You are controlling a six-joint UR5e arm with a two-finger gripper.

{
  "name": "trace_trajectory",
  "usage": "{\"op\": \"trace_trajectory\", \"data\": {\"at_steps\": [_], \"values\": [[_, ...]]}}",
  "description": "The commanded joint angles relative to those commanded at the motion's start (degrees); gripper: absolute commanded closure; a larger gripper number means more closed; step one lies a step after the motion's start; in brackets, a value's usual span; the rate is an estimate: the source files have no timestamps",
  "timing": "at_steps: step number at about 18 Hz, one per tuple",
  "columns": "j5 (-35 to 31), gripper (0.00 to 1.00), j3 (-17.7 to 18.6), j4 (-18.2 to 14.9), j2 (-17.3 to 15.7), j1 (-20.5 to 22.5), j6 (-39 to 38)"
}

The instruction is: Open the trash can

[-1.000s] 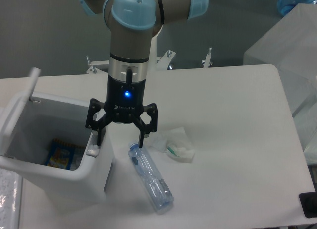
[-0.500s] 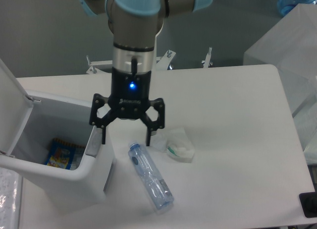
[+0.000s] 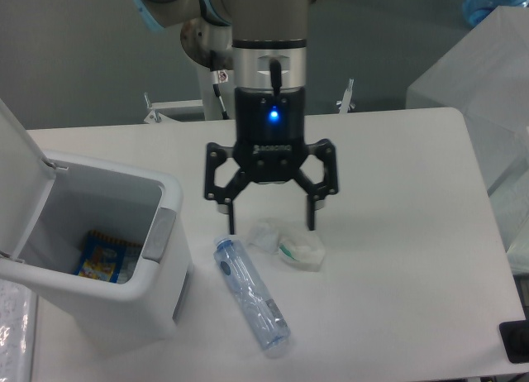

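The white trash can (image 3: 157, 291) stands at the left of the table with its lid (image 3: 21, 159) swung up and back on the left side. Its inside is exposed and a colourful wrapper (image 3: 101, 255) lies at the bottom. A grey push button (image 3: 160, 233) sits on the can's right rim. My gripper (image 3: 271, 227) hangs open to the right of the can, clear of it, with nothing between its fingers. It hovers high above a crumpled white wrapper (image 3: 291, 245).
A clear plastic bottle (image 3: 250, 295) lies on its side in front of the gripper, right of the can. A translucent box (image 3: 479, 84) stands at the far right edge. A dark object (image 3: 517, 342) sits at the lower right corner.
The lid has swung fully open. My gripper has left the can's button rim and moved right, over the crumpled wrapper, still open.
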State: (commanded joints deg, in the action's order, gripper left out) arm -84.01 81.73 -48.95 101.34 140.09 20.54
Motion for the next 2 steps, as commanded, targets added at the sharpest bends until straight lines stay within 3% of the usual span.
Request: {"op": "trace_trajectory", "data": {"at_steps": [2], "values": [[-0.2,0.00,1.6,0.0,-0.3,0.7,5.4]]}}
